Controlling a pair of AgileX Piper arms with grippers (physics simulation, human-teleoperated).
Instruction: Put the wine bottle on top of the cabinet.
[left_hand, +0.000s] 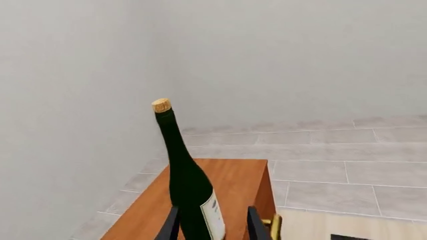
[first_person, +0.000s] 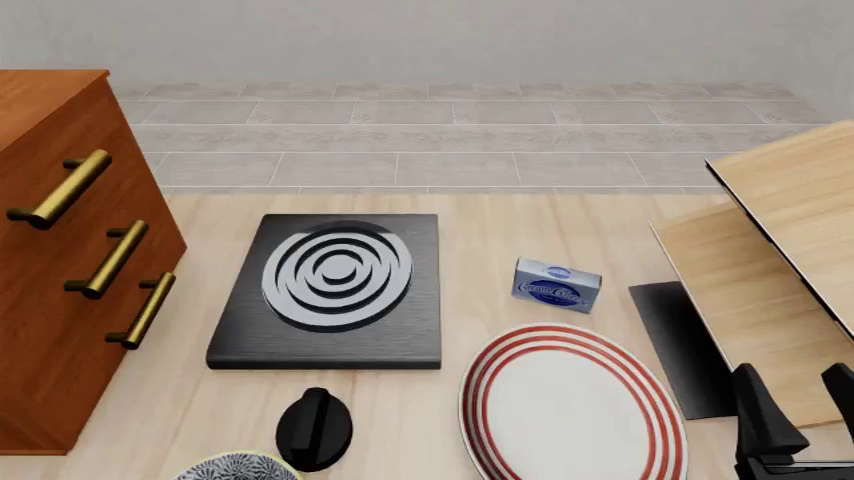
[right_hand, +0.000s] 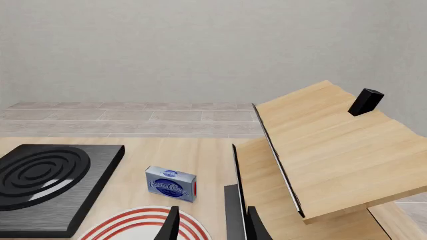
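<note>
In the left wrist view the wine bottle (left_hand: 189, 187), dark green with a tan cork and a white label, rises between my left gripper's (left_hand: 212, 227) fingers, over the cabinet's (left_hand: 230, 182) reddish-brown top. Its base is cut off by the frame. A strip of wood shows between the label and one finger (left_hand: 257, 225), so the gripper looks open. The front view shows the cabinet (first_person: 54, 250) at the left with its three brass handles, but neither the bottle nor the left arm. My right gripper (first_person: 798, 400) stands open and empty at the near right, also seen as the right gripper (right_hand: 212, 225).
On the table are a black burner slab (first_person: 334, 290), a small blue box (first_person: 558, 285), a red-striped plate (first_person: 574, 405), a black knob-shaped object (first_person: 316, 430) and a patterned bowl's rim (first_person: 240, 468). Pale wooden boards (first_person: 787, 220) rise at the right over a black mat (first_person: 681, 345).
</note>
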